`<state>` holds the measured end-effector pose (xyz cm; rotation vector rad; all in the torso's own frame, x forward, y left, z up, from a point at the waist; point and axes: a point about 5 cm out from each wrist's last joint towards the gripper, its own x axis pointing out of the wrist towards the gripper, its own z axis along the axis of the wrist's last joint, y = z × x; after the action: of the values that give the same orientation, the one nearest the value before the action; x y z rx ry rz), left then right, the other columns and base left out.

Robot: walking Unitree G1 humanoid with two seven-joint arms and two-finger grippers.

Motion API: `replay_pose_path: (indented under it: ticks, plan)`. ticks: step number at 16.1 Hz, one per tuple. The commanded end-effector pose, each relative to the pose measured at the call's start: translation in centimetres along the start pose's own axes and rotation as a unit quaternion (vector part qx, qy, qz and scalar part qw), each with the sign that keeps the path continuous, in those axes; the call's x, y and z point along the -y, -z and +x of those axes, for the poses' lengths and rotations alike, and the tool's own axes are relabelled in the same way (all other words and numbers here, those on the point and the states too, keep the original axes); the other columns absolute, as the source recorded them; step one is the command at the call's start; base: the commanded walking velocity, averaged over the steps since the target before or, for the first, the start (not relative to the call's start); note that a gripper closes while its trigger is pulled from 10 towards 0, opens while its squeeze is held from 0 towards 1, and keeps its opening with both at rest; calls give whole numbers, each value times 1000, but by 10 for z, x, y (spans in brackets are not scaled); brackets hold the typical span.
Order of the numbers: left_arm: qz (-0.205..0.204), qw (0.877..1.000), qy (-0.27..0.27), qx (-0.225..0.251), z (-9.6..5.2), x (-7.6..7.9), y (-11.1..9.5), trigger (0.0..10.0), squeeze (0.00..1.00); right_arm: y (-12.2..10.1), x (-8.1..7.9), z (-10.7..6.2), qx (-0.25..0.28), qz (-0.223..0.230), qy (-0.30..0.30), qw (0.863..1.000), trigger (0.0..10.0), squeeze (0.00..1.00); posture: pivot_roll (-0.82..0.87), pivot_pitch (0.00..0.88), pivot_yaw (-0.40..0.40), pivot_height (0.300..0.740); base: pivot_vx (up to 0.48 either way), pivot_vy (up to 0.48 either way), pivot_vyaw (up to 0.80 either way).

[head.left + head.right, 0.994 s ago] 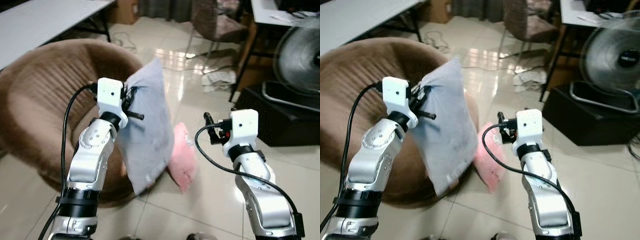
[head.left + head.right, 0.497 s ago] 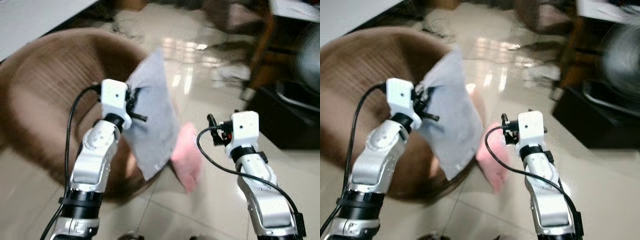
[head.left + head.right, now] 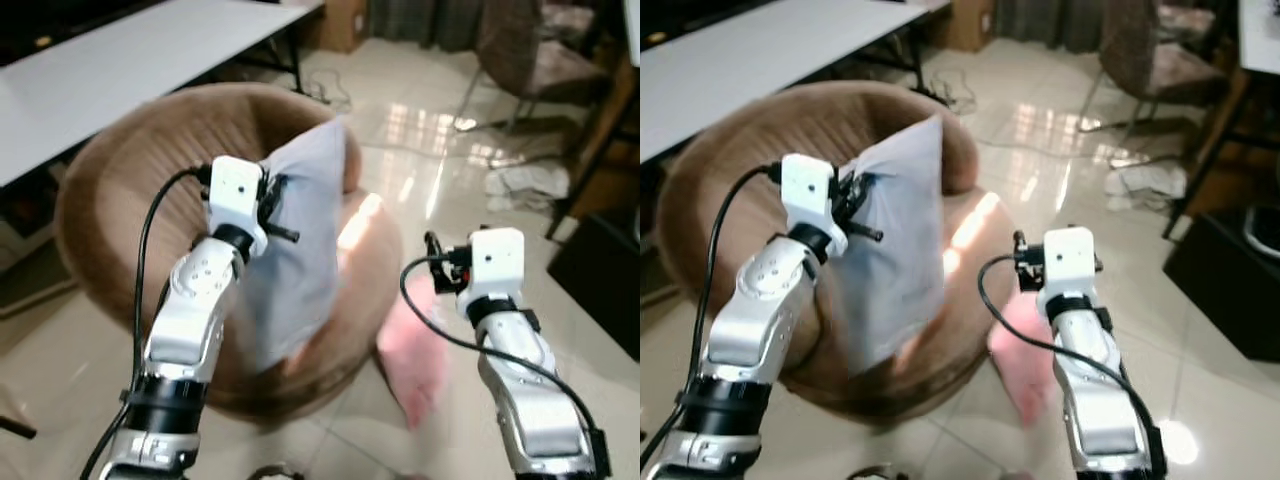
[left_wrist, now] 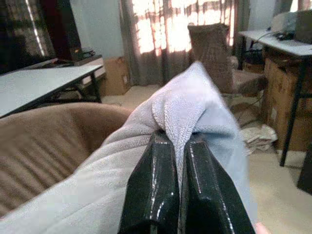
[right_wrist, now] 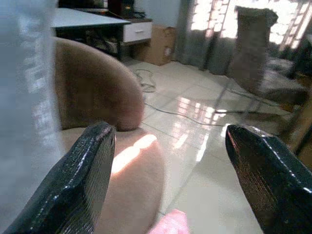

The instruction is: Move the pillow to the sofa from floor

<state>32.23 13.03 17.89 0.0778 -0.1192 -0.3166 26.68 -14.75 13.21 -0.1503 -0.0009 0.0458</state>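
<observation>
A grey pillow [image 3: 300,240] hangs in the air over the round brown sofa chair [image 3: 130,170]. My left gripper [image 4: 178,141] is shut on the pillow's top edge, its black fingers [image 4: 152,195] pinching a fold of the cloth. The pillow droops in front of the seat [image 3: 960,250], its lower corner near the front rim. My right gripper [image 3: 435,250] is raised to the right of the sofa, open and holding nothing; its two fingers [image 5: 78,180] stand wide apart. A pink pillow [image 3: 415,350] lies on the floor against the sofa's right side.
A white table [image 3: 120,70] stands behind the sofa at the left. A wicker chair [image 3: 525,50] and crumpled paper [image 3: 520,185] are on the glossy tiled floor at the back right, with a dark table leg [image 3: 590,130] and black box [image 3: 600,290] at the right.
The camera has swung left and nearer, so the sofa now sits centred under the held pillow. The left gripper still holds the grey pillow. The right gripper stays open.
</observation>
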Motion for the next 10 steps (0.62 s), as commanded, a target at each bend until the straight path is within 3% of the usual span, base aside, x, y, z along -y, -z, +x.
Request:
replay_pose_path:
  ticks: [1, 10]
  plan:
    - [5, 1000, 2, 28, 3, -1, -11, 10000, 0, -3, -1, 0, 9, 0, -3, 1000, 10000, 0, -58, 48, 90, 740, 345, 0, 0]
    - [7, 1000, 5, 29, 5, -2, -11, 10000, 0, -3, -4, 1, 12, 1, -9, 1000, 10000, 0, -62, 32, 94, 740, 345, 0, 0]
